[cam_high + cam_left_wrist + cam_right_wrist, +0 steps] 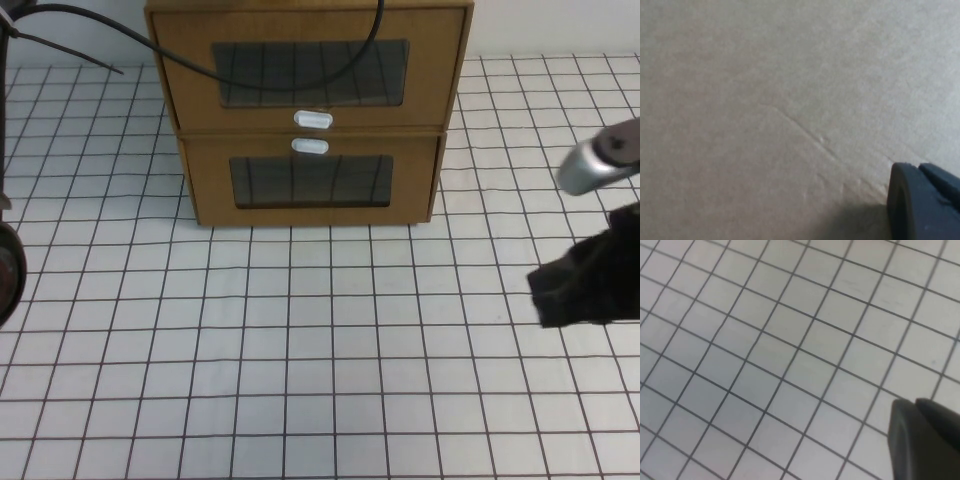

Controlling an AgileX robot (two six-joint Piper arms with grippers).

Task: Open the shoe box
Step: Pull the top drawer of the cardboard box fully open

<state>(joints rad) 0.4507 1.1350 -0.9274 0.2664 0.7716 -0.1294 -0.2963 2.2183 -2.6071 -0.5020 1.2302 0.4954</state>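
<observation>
The shoe box [310, 110] is a brown cardboard unit at the back middle of the table. It has two stacked drawers, each with a dark window. The upper white handle [313, 119] and the lower white handle [310, 146] sit close together, and both drawers are closed. My right gripper [548, 292] hovers at the right edge, well to the right of the box and nearer the front. It is shut on nothing over the grid [916, 405]. My left gripper [919, 169] is shut close against a plain beige surface. Only a dark part of the left arm [8, 270] shows at the far left edge.
The table [300, 340] is white with a black grid. A black cable [372, 45] hangs across the box's upper drawer, and more cables [60, 40] run at the back left. The right arm's silver link [590, 165] sits above the right gripper.
</observation>
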